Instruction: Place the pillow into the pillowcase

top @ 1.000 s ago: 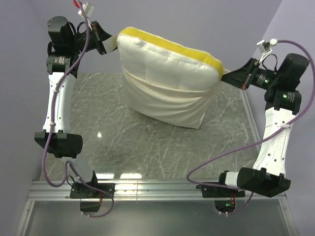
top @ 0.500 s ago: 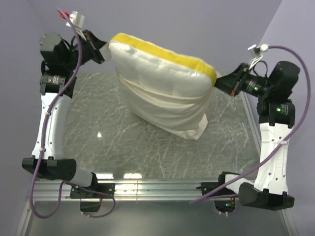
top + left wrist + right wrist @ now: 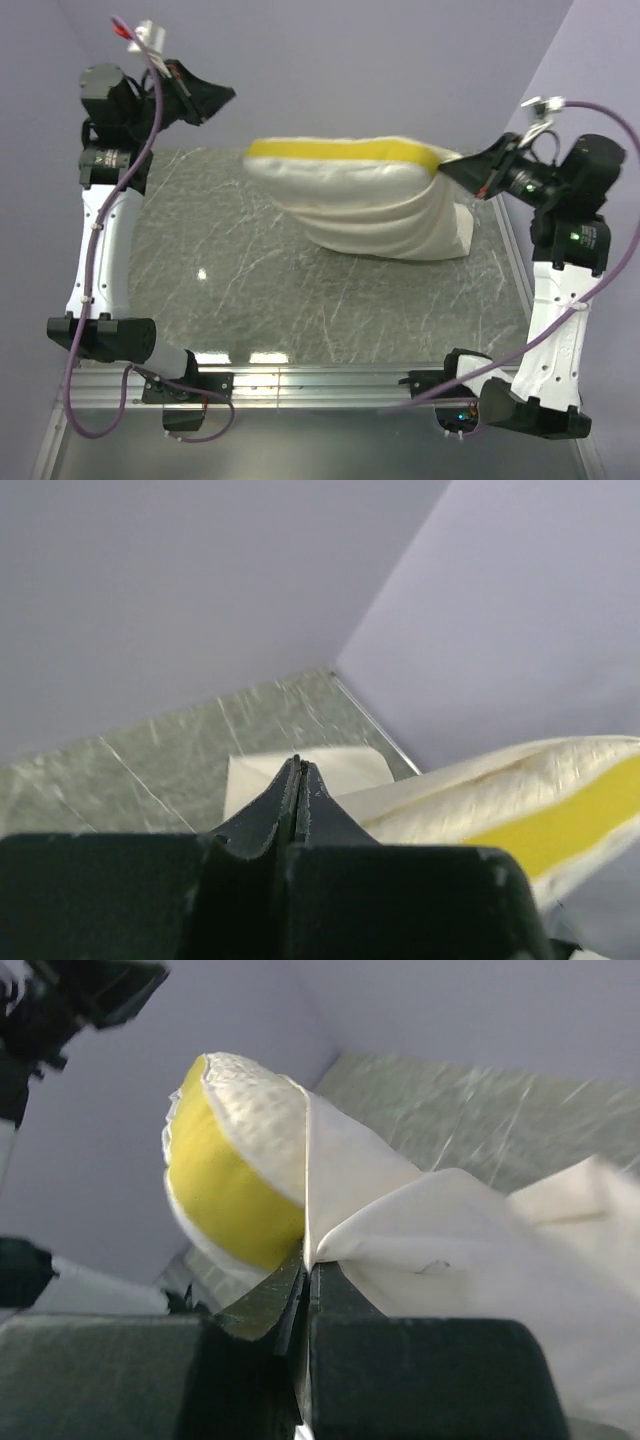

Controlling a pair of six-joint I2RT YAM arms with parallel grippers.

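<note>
I am looking down on a grey marbled desk [image 3: 250, 270] with purple walls behind it, my two arms reaching in from the near edge. The pillow [image 3: 340, 150] is sitting mostly inside the pillowcase [image 3: 380, 215], toward the far right of the desk. Its long axis is running left to right between my arms, and its yellow-green band is showing along the top, where the cover has not yet come over it. My right jaws are pressing fully together on a fold of the pillowcase at the pillow's right end. My right wrist view is showing the cloth pinched in them and the yellow edge just beside it. My left jaws are also pressed fully together, but they are gripping nothing. They are hovering high at the far left, well apart from the pillow's left end, which is hanging free with nothing supporting it. From them the pillow is lying to the right and lower down. I am judging that my left arm is the nearer one to that loose end. It would need to open, then reach right and down for the pillowcase rim there.
</note>
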